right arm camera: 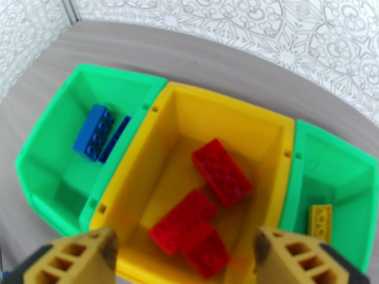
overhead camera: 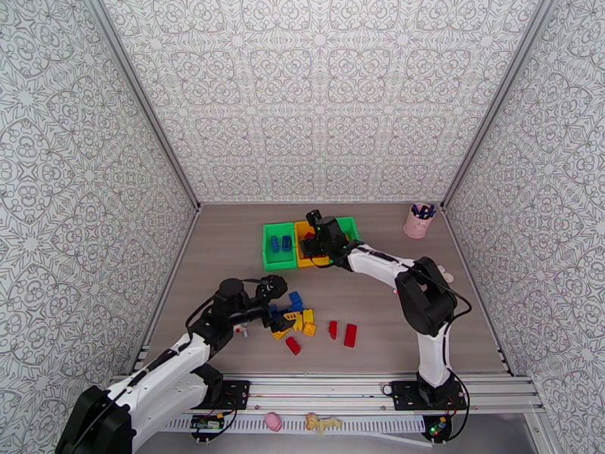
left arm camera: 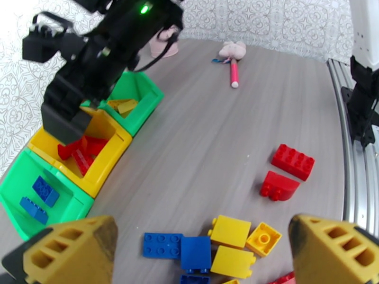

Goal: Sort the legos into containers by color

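Blue, yellow and red legos (overhead camera: 296,318) lie heaped on the near table (overhead camera: 423,312), directly beneath my left hand (left arm camera: 201,249), the nearer one, its fingers spread and empty. My right hand (right arm camera: 184,256), also open and empty, hovers farther back over the yellow container (right arm camera: 227,112) holding red bricks.

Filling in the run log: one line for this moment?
left gripper open at brick pile | right gripper open above yellow bin, red bricks inside
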Robot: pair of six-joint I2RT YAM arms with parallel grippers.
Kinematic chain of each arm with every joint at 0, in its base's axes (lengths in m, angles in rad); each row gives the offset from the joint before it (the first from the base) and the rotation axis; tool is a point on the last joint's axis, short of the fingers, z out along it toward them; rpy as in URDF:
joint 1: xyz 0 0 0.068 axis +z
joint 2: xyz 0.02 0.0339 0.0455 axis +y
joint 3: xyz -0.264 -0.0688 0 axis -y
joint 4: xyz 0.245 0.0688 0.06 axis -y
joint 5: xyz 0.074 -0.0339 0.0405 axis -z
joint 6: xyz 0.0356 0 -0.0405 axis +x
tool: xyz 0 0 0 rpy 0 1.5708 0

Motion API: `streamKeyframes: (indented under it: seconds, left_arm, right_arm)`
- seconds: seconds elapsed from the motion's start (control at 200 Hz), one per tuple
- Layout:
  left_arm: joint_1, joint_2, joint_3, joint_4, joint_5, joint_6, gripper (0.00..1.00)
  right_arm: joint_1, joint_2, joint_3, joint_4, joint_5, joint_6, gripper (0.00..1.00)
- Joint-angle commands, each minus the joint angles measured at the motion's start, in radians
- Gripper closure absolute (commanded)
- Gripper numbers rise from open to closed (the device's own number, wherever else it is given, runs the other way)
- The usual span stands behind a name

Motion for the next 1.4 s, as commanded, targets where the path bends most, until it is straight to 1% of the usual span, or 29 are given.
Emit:
streamKeyframes:
  seconds: [0.0,0.105,0.155,0.23,0.295,0.405,0.49,0.58,0.665,0.74,0.895,0.975,1.095,1.215,1.345,1.39]
  left_arm:
    - [0.026,-0.005,0.014,-0.005,0.019,0.018,0.0]
    - [0.063,0.042,-0.016,0.097,0.079,-0.001,0.0]
    - [0.079,0.069,-0.01,0.111,0.113,-0.002,0.0]
    - [0.092,0.098,0.008,0.098,0.153,0.004,0.0]
    - [0.091,0.094,0.022,0.061,0.18,0.031,0.0]
    - [0.042,0.034,0.036,-0.035,0.152,0.102,0.0]
    - [-0.001,0.0,0.033,-0.048,0.131,0.126,0.0]
    - [-0.042,0.006,0.051,-0.063,0.142,0.128,0.0]
    - [-0.089,0.041,0.095,-0.129,0.154,0.167,0.0]
    - [-0.12,0.078,0.129,-0.159,0.157,0.179,0.0]
    - [-0.138,0.111,0.14,-0.157,0.177,0.173,0.0]
    - [-0.144,0.112,0.136,-0.177,0.165,0.197,0.0]
    - [-0.127,0.126,0.125,-0.191,0.145,0.24,0.0]
    - [-0.099,0.137,0.121,-0.191,0.16,0.256,0.0]
    - [-0.07,0.136,0.133,-0.216,0.175,0.271,0.0]
    - [-0.065,0.132,0.129,-0.215,0.174,0.275,0.0]
  right_arm:
    - [-0.006,-0.117,-0.07,-0.013,-0.025,-0.058,0.17]
    - [-0.006,-0.207,-0.131,-0.081,-0.024,-0.085,0.15]
    - [-0.006,-0.246,-0.155,-0.129,-0.021,-0.075,0.14]
    - [-0.006,-0.303,-0.189,-0.208,-0.003,-0.022,0.14]
    - [-0.006,-0.356,-0.23,-0.268,0.041,0.081,0.14]
    - [-0.006,-0.43,-0.32,-0.353,0.057,0.269,0.18]
    - [-0.004,-0.471,-0.398,-0.388,0.047,0.397,0.2]
    - [0.001,-0.519,-0.474,-0.437,0.039,0.505,0.22]
    - [0.019,-0.582,-0.537,-0.498,0.052,0.578,0.25]
    - [0.026,-0.633,-0.592,-0.549,0.022,0.623,0.27]
    - [0.061,-0.71,-0.668,-0.628,-0.047,0.681,0.28]
    - [0.086,-0.719,-0.685,-0.639,-0.073,0.711,0.28]
    - [0.131,-0.688,-0.694,-0.592,-0.126,0.721,0.25]
    - [0.182,-0.619,-0.677,-0.596,-0.105,0.744,0.24]
    - [0.188,-0.56,-0.661,-0.608,-0.096,0.772,0.26]
    - [0.188,-0.545,-0.653,-0.622,-0.085,0.777,0.28]
